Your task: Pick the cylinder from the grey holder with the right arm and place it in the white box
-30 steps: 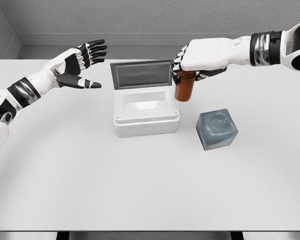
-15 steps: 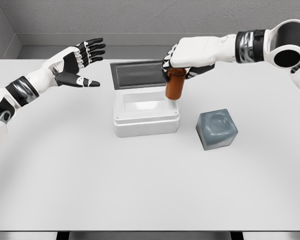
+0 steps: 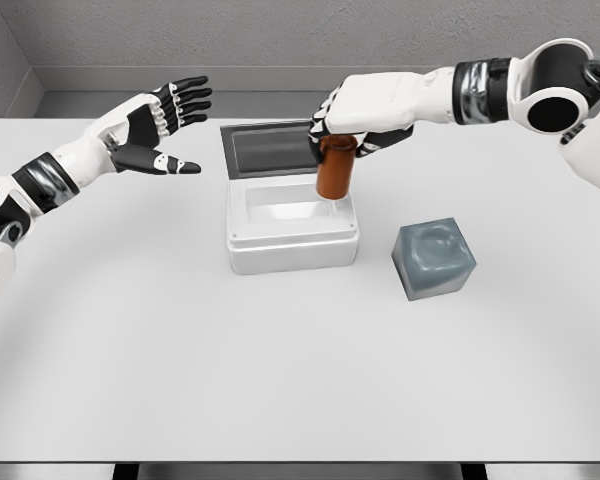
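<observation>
Right hand (image 3: 365, 110) has its fingers clamped on the cylinder's (image 3: 335, 168) top; it hangs below them, over the box's (image 3: 292, 240) right side. Holder (image 3: 434, 259) sits apart. Left hand (image 3: 152, 130) hovers, fingers spread.

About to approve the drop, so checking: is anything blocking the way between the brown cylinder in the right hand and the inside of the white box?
Nothing visible does. The right hand holds the cylinder over the right part of the white box, whose lid stands open at the back, away from the opening. The grey holder sits off to the right.
</observation>
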You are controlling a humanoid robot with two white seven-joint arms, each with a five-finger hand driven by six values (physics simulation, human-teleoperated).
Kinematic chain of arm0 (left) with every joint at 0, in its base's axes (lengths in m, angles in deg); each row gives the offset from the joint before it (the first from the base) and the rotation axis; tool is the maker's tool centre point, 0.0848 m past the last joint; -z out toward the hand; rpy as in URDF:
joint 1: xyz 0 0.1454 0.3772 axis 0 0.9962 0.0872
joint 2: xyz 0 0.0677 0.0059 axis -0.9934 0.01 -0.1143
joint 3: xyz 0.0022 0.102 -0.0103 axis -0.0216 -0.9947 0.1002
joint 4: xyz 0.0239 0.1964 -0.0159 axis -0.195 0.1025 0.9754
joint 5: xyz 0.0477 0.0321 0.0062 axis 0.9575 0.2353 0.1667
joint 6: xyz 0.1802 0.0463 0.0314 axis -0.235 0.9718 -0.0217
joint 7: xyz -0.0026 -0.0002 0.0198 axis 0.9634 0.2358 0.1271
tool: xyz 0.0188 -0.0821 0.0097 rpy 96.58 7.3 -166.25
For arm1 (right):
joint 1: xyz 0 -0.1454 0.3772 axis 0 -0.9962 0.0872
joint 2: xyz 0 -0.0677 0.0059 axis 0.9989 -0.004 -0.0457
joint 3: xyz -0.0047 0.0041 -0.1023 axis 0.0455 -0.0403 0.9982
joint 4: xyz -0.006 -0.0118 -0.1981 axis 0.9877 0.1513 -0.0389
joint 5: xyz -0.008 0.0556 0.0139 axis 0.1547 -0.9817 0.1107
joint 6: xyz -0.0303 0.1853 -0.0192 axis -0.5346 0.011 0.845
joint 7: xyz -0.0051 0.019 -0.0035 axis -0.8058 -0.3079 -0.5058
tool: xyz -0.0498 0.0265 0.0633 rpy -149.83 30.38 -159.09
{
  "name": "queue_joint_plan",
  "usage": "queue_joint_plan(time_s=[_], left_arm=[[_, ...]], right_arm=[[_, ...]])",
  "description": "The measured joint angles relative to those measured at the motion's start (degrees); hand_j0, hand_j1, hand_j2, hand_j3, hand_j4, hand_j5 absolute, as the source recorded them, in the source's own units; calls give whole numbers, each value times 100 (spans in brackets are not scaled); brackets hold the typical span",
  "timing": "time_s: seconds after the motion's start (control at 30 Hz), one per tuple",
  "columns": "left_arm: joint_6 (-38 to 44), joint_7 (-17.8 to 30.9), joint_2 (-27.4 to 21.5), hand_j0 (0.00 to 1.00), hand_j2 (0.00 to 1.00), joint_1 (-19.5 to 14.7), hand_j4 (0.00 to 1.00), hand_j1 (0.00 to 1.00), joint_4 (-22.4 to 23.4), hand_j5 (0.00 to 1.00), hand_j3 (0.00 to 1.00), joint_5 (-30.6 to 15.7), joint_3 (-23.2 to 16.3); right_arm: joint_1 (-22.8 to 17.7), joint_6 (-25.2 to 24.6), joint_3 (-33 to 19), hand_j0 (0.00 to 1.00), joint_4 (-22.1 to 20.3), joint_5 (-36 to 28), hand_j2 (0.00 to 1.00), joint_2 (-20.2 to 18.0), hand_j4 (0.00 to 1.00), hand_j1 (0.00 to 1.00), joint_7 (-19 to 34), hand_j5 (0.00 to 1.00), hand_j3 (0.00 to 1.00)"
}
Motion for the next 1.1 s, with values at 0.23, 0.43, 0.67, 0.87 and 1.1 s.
queue_joint_plan(time_s=[0.23, 0.43, 0.67, 0.87, 1.1], left_arm=[[4, 0, 7, 100, 100, 0, 100, 100, 0, 100, 100, -1, 2], [4, 0, 8, 100, 100, 0, 100, 100, 1, 100, 100, -1, 3], [4, 0, 8, 100, 100, 0, 100, 100, 1, 100, 100, -1, -1], [5, 0, 51, 100, 100, -9, 100, 100, 0, 100, 100, 6, -9], [12, 0, 158, 100, 100, -35, 100, 100, 8, 100, 100, 23, -75]], right_arm=[[-9, 0, -12, 78, 15, 130, 78, 52, 78, 78, 0, 78, 78], [-9, -1, -32, 85, 6, 170, 85, 56, 85, 85, -1, 85, 85], [-26, -1, -76, 86, -236, 173, 86, -60, 86, 86, -1, 86, 86], [-184, 3, -172, 89, -1027, 119, 89, -676, 89, 89, 0, 89, 89], [-703, 3, -618, 99, -1576, -357, 99, -2107, 99, 99, 0, 99, 99]])
